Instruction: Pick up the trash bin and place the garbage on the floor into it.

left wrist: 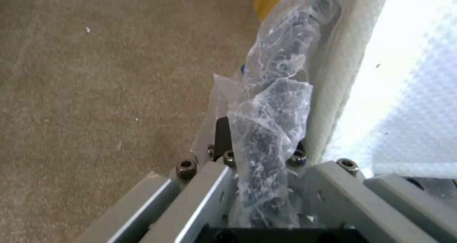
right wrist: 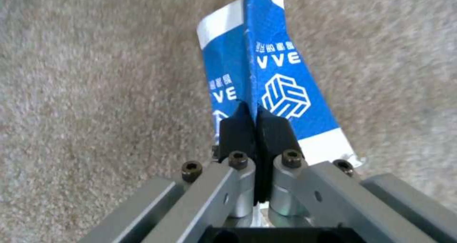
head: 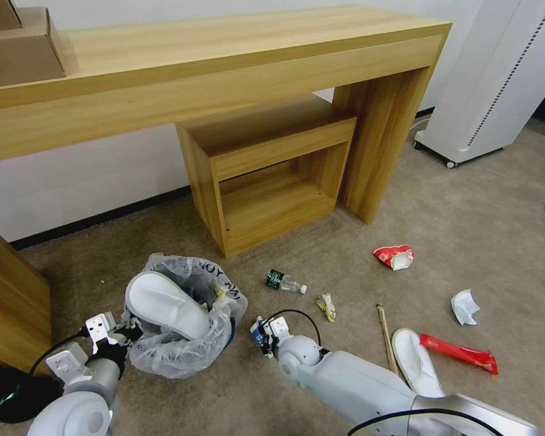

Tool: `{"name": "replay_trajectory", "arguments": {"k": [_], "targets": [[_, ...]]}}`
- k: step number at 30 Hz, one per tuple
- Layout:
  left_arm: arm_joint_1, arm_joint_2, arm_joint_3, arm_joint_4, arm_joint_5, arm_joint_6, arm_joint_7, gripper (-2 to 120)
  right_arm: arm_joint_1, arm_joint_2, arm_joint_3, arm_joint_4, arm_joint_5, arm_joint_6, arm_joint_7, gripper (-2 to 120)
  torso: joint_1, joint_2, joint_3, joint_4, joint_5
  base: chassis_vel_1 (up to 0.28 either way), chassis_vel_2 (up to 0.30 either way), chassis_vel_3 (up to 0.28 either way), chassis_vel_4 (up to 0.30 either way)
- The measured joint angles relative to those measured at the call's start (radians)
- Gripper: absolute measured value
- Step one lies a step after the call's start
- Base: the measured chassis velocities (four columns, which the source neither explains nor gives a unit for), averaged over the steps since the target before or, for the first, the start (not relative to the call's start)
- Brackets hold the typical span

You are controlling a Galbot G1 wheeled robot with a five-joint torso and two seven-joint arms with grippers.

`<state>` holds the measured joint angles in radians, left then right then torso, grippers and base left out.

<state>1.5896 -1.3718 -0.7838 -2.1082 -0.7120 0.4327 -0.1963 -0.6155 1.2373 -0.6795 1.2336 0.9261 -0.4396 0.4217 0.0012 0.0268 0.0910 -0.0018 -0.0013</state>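
I count two slippers: one [head: 166, 306] sticking out of the single trash bin [head: 181, 351] clamped in my left gripper [head: 127, 333], one [head: 415, 360] on the floor [head: 478, 242] beside my right arm. Two red wrappers [head: 393, 256] [head: 460, 353], one bottle [head: 283, 281], one wooden stick [head: 386, 336], and two paper scraps: one [head: 464, 306] lying well beyond my right gripper [head: 263, 336], one [right wrist: 276, 85] pinched in it.

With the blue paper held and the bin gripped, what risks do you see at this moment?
1. The right gripper pinches the blue paper scrap by one thin fold; it may slip out before it reaches the bin.
2. The left gripper seems to clamp mostly bag at the rim, so the bag could tear or pull loose.
3. A white slipper sticks out of the bin's mouth and covers much of it; the scrap may bounce off onto the carpet.
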Motion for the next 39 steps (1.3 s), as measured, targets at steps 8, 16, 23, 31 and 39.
{"name": "replay_trajectory", "arguments": {"k": [8,16,23,31,39], "targets": [[-0.011,0.010,-0.005,0.016,-0.004,0.000,-0.005,1,-0.023,-0.133,0.074,0.154,-0.009,0.103,-0.045,0,0.000,0.000,0.000,0.0001,0.0002,0.000,0.000,0.000,0.000],[-0.018,0.021,-0.010,0.036,-0.008,0.001,-0.008,1,-0.073,-0.281,0.187,0.332,-0.130,0.429,-0.211,0,0.000,0.000,0.000,-0.0001,0.0001,0.000,0.000,0.000,0.000],[-0.026,0.024,-0.008,0.038,-0.012,0.006,-0.012,1,-0.103,-0.335,0.259,0.457,-0.169,0.645,-0.414,0,0.000,0.000,0.000,-0.0001,0.0001,0.000,0.000,0.000,0.000],[-0.025,0.014,-0.006,0.030,-0.010,0.012,-0.016,1,-0.064,-0.335,0.255,0.565,-0.104,0.757,-0.659,0,0.000,0.000,0.000,0.0001,0.0000,0.000,0.000,0.000,0.000],[-0.023,0.009,-0.003,-0.004,-0.013,0.027,-0.026,1,0.026,-0.299,0.130,0.612,-0.040,0.700,-0.708,0,0.000,0.000,0.000,0.0001,0.0000,0.000,0.000,0.000,0.000]]}}
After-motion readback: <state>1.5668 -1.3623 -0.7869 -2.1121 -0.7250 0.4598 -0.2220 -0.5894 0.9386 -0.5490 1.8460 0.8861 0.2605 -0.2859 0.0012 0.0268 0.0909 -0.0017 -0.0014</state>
